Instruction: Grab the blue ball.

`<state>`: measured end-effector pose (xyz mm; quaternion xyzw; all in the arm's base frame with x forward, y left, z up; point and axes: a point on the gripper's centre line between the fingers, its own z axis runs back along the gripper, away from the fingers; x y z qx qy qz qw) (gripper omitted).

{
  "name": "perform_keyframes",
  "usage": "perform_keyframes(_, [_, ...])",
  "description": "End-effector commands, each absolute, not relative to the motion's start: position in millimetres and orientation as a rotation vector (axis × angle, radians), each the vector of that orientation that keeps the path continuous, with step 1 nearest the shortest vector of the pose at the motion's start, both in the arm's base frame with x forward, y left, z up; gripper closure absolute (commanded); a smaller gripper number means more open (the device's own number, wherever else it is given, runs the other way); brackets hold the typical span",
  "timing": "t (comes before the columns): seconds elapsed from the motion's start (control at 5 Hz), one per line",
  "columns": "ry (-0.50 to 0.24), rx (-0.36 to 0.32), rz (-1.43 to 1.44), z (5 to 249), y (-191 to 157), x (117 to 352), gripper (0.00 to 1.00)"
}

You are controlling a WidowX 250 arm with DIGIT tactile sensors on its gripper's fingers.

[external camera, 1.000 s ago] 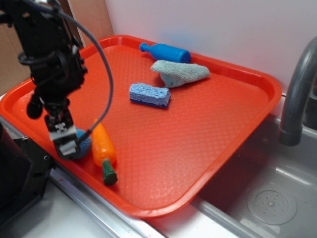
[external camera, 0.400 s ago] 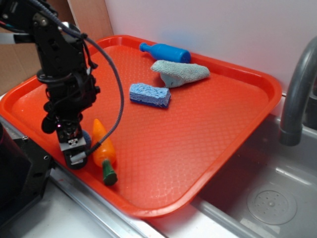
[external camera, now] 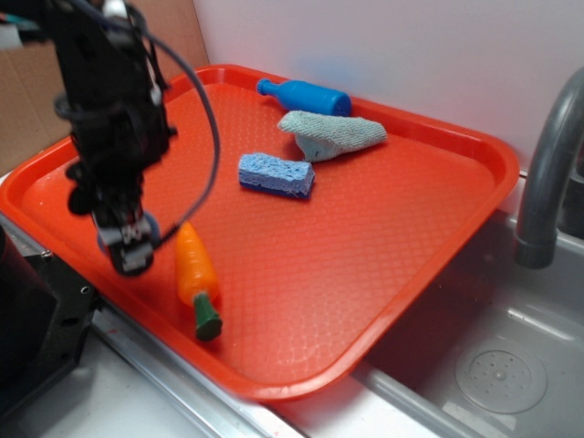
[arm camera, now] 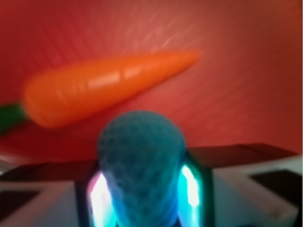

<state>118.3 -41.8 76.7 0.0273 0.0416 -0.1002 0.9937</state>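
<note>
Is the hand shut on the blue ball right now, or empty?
Shut on it. In the wrist view the blue ball sits pinched between both fingers of the hand.

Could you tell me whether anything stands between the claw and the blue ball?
Nothing visible does: the wrist view shows the blue ball sitting directly between the claw's fingers, with the toy carrot lying beyond it, apart.

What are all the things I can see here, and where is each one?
blue ball: one, teal-blue, gripped between the fingers
toy carrot: one, orange with green stem, near front-left tray edge
sponge: one, blue, mid-tray
cloth: one, pale grey-green, behind the sponge
bottle: one, blue, lying at the tray's back
tray: one, red, beside the sink
faucet: one, grey, right edge
sink: one, grey metal, lower right
fingers: two, either side of the ball
</note>
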Motion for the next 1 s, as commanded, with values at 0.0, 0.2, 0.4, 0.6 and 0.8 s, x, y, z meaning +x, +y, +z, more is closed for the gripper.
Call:
perform_keyframes(0.0, [0.005,0.105,0.073,178,15,137,1.0])
perform_keyframes(0.2, [-0.024,0.128,0.223,206,53,136,1.0])
perform_keyframes(0.4, [-0.055,0.131,0.299,215,77,138,1.0])
perform_keyframes(0.6, [-0.102,0.131,0.304,226,80,150,1.0])
perform_keyframes(0.8, [-0.11,0.125,0.296,227,76,154,1.0])
